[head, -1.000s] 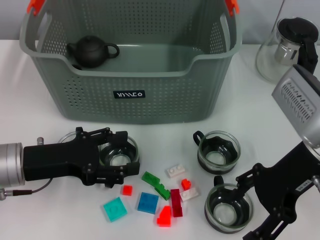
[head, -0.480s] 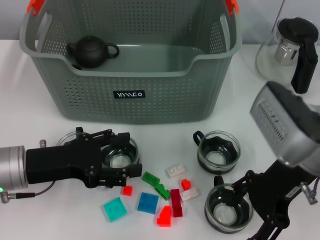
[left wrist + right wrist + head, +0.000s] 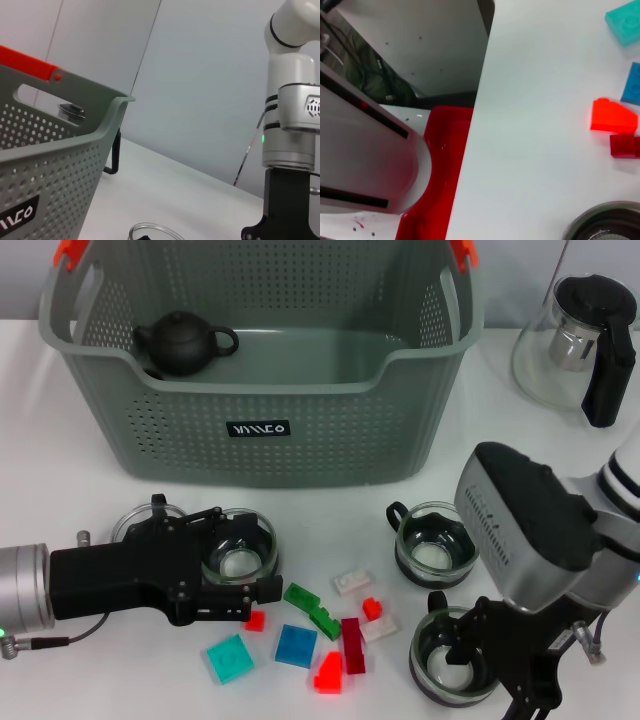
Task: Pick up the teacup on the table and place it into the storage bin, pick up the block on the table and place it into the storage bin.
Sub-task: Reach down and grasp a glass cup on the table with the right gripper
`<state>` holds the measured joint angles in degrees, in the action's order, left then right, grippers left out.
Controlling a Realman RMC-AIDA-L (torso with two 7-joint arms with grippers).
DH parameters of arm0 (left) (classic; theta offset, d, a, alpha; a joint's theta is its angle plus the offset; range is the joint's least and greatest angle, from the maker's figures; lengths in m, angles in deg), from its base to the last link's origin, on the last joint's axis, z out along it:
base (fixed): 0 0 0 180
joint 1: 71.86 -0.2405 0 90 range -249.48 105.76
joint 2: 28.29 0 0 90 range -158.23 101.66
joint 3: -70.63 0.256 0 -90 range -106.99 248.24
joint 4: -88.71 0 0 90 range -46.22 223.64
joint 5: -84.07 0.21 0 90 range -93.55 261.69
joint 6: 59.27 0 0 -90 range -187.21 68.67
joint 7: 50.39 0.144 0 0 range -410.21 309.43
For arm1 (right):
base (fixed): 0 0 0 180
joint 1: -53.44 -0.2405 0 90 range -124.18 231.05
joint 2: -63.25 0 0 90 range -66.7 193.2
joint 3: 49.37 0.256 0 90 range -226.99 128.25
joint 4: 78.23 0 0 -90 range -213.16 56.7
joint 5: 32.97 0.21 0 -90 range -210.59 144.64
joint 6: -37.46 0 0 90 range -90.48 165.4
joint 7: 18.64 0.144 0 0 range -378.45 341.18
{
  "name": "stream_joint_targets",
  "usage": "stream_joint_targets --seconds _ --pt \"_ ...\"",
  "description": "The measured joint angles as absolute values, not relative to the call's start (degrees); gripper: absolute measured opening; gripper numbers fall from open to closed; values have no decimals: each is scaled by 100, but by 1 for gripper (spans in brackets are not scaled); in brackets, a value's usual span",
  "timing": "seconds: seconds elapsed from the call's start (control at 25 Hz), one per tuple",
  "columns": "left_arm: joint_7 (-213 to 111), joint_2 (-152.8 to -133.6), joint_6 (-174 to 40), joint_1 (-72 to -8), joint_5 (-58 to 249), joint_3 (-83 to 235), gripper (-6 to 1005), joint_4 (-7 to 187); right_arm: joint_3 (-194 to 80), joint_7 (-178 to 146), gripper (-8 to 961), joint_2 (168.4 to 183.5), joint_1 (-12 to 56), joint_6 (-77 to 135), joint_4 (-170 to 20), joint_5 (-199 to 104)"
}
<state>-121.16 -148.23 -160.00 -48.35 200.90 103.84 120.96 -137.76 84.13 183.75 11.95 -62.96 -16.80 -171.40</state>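
The storage bin [image 3: 262, 360] stands at the far side of the white table [image 3: 80, 470], with a dark teapot [image 3: 183, 341] inside its far left corner. In front of the bin's left half, the left end effector [image 3: 238, 578] lies low over the table, its black fingers spread open in the air above a glass teacup [image 3: 239, 550] without visibly gripping it. Two more teacups sit toward the right edge: one [image 3: 436, 543] near the bin's front right corner, and one [image 3: 453, 653] closer to the near edge, where the right end effector [image 3: 490, 660] reaches around it; those fingers are open and do not clamp the glass. Between the cups lie scattered blocks, among them a green block [image 3: 312, 608], a blue block [image 3: 295, 645], a teal block [image 3: 229, 657] and a dark red block [image 3: 352, 644]. A glass jug [image 3: 580, 335] stands at the far right corner.
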Motion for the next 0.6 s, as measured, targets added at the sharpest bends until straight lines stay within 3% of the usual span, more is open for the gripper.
stream_joint_targets --seconds 0.6 --pt "-12079 -14844 -15982 -4850 20078 10385 928 12091 -14270 8618 938 18394 1038 -6054 -1640 -17264"
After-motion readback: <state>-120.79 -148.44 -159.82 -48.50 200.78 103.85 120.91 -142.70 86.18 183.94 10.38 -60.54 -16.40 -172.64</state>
